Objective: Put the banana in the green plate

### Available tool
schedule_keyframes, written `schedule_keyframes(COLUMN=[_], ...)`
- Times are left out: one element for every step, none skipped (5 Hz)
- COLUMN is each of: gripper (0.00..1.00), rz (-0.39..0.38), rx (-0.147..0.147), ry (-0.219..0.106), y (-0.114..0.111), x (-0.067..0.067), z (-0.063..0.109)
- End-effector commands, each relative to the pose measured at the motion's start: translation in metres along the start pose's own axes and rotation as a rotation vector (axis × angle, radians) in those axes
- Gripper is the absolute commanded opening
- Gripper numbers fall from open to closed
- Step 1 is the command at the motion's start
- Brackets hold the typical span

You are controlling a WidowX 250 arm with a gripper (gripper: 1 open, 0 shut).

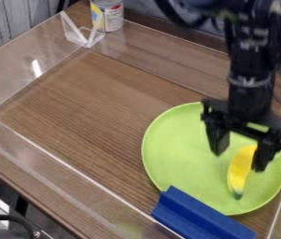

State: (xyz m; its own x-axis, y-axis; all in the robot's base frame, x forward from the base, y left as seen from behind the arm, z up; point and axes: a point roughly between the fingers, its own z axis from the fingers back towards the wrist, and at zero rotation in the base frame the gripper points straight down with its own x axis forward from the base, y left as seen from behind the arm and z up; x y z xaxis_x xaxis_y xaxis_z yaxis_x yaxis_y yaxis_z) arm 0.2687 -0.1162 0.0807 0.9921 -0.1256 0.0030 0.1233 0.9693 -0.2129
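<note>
The green plate (180, 161) served as the reference for all positions. It lay flat on the wooden surface (87, 107). The banana (240, 172) was located on the plate, within the rim, toward the side where the arm (245, 65) stood. Its greenish tip pointed toward the blue block (199, 215). The claw (247, 149) was positioned above the plate, at the banana. Its two sides were apart, one on each side of the banana's upper end, and the banana was not clamped. The claw and the arm appeared blurred. The dark arm extended upward from the claw and past the far rim of the plate. The blue block, elongated and ridged, was situated at the near edge of the plate. A can (106, 15) with a yellow and white label stood well apart from the plate, beyond its far side and to the left in the view. A clear panel (49, 177) ran along the surface's edge to the left of the plate.
</note>
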Motion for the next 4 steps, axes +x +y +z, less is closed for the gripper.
schedule_keyframes(gripper=[1.00, 1.00, 1.00, 1.00], rz=[-0.001, 0.010, -0.010, -0.030], rx=[-0.007, 0.001, 0.009, 0.013], ry=[-0.088, -0.111, -0.091, -0.076], y=[0.003, 0.014, 0.005, -0.004], x=[0.002, -0.003, -0.005, -0.007], z=[0.045, 0.069, 0.054, 0.042])
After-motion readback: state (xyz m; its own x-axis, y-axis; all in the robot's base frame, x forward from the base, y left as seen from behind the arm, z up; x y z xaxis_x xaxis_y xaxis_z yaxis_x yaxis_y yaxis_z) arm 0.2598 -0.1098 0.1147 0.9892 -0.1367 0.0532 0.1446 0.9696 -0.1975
